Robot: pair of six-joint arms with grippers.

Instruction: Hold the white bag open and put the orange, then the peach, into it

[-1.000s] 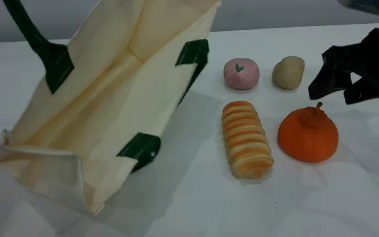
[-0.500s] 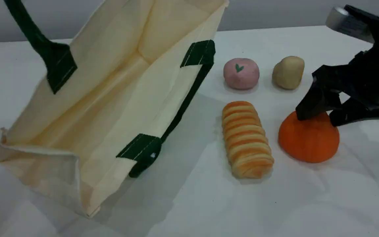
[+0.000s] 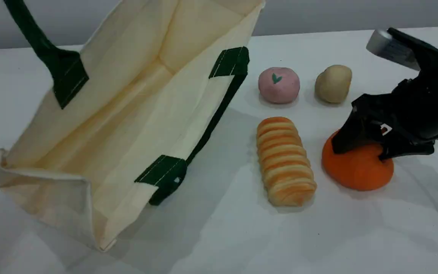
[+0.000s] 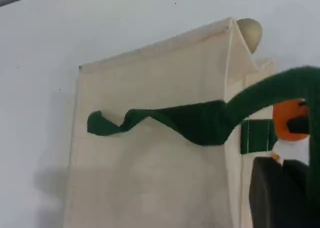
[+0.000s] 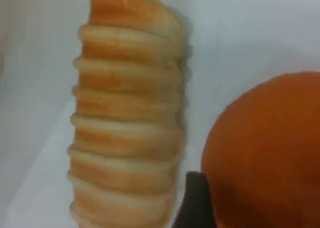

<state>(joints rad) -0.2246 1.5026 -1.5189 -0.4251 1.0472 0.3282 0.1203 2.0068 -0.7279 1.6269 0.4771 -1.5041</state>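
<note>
The white bag [image 3: 135,114] lies tilted with its mouth wide open toward the foods. Its far green handle [image 3: 44,49] is pulled up out of the top of the scene view. In the left wrist view that handle [image 4: 200,123] curves over to my left gripper [image 4: 300,188], which is shut on it. The orange [image 3: 356,171] sits at the right, with my right gripper [image 3: 365,150] open and its two fingers straddling the fruit's top, hiding all but the tip of the stem. The right wrist view shows the orange [image 5: 265,153] beside one fingertip [image 5: 195,203]. The peach [image 3: 278,85] rests behind, untouched.
A striped bread roll [image 3: 285,161] lies between the bag and the orange, close to the right gripper's left finger. A beige potato-like lump [image 3: 333,83] sits right of the peach. The bag's near handle [image 3: 211,121] hangs along its side. The table is white.
My right gripper has come down and leftward from above the table onto the orange, its jaws still wide. The bag's near handle still hangs down along its side; the foods stayed put.
</note>
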